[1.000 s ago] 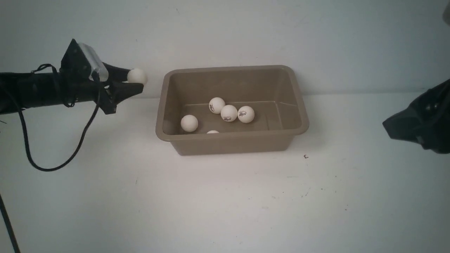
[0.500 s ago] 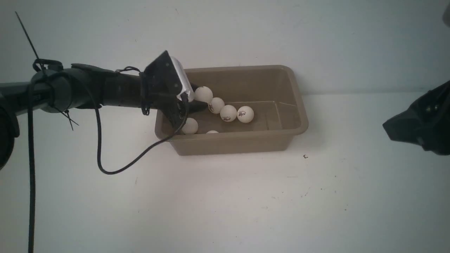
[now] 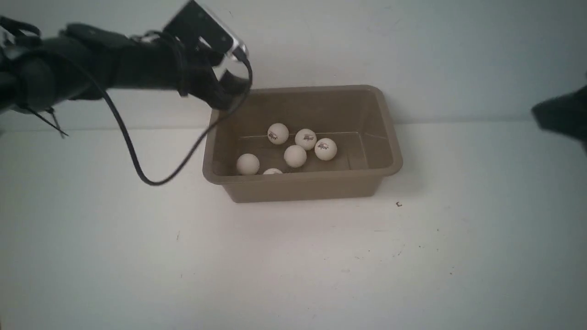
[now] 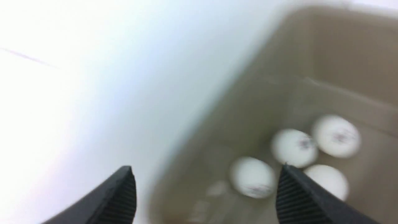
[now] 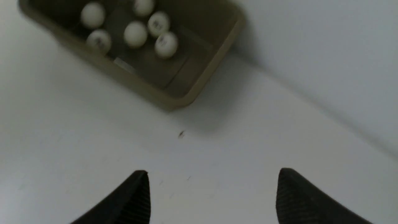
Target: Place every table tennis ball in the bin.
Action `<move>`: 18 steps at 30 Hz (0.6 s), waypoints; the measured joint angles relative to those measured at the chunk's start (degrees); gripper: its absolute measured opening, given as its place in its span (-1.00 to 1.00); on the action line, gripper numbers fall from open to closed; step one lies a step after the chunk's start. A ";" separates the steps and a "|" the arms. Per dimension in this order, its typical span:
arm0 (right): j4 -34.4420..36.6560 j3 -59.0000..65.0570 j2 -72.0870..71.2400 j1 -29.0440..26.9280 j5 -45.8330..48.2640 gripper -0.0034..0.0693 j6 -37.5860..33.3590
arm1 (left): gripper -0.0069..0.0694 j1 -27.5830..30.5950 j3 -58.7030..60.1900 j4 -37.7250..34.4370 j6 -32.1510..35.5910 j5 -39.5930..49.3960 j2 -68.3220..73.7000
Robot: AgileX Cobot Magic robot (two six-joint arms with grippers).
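The taupe bin (image 3: pixel 302 189) stands at the back middle of the table. Several white table tennis balls (image 3: pixel 295 156) lie on its floor, some with a dark logo; one (image 3: pixel 272 171) is half hidden behind the front rim. My left gripper (image 3: pixel 233 86) hangs above the bin's far left corner. It is open and empty in the left wrist view (image 4: pixel 206 169), with blurred balls (image 4: pixel 252 176) in the bin (image 4: pixel 326 46) below. At the right edge, my right gripper (image 3: pixel 562 114) is open (image 5: pixel 214 171) over bare table, well away from the bin (image 5: pixel 199 84).
A black cable (image 3: pixel 137 169) loops down from the left arm to just left of the bin. A small dark mark (image 3: pixel 398 204) lies on the white table in front of the bin's right corner. A pale wall rises directly behind the bin.
My left gripper carried a ball from the left over the bin, opened and let it drop in; the balls inside shifted. The left arm has since risen. The right gripper moved up and right.
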 joint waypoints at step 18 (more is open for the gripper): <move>3.27 6.16 -41.38 0.00 8.58 0.45 -1.49 | 0.54 6.31 0.00 10.40 -14.28 4.11 -17.13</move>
